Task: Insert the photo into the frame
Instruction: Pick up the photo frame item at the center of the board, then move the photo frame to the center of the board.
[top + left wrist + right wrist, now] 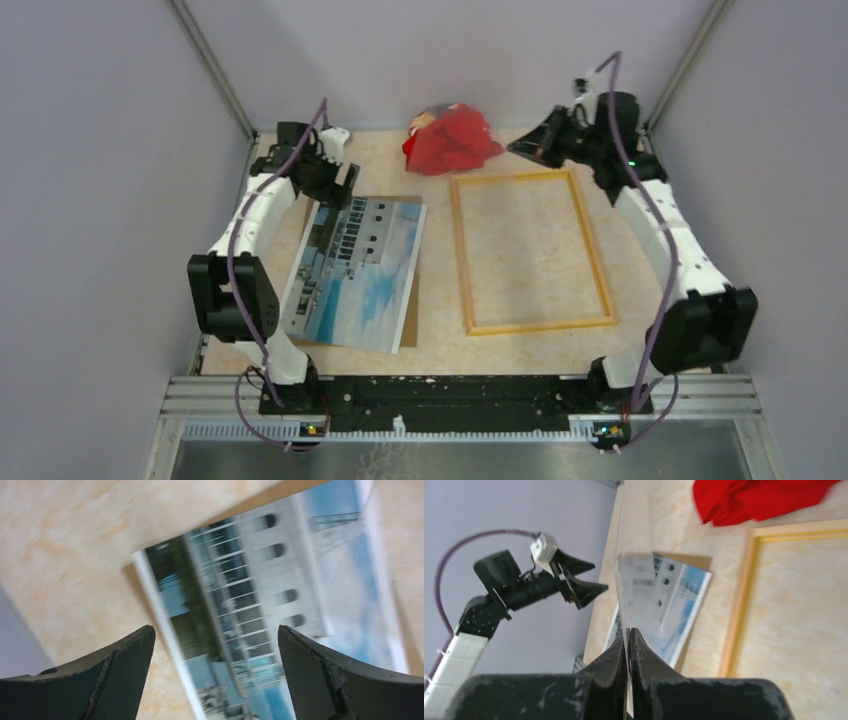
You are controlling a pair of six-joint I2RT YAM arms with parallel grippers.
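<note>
Yellow frame (540, 325) lies flat right of photo (360, 265), bare table (440, 250) strip between. Left wrist view: my left tool (215, 630) spread wide over photo's edge. Only right wrist view shows my right tool (629, 632) pinched on a thin clear sheet (636, 555).

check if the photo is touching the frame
Apart. The top external view shows a strip of bare table between the photo and the frame, all along its left rail.
</note>
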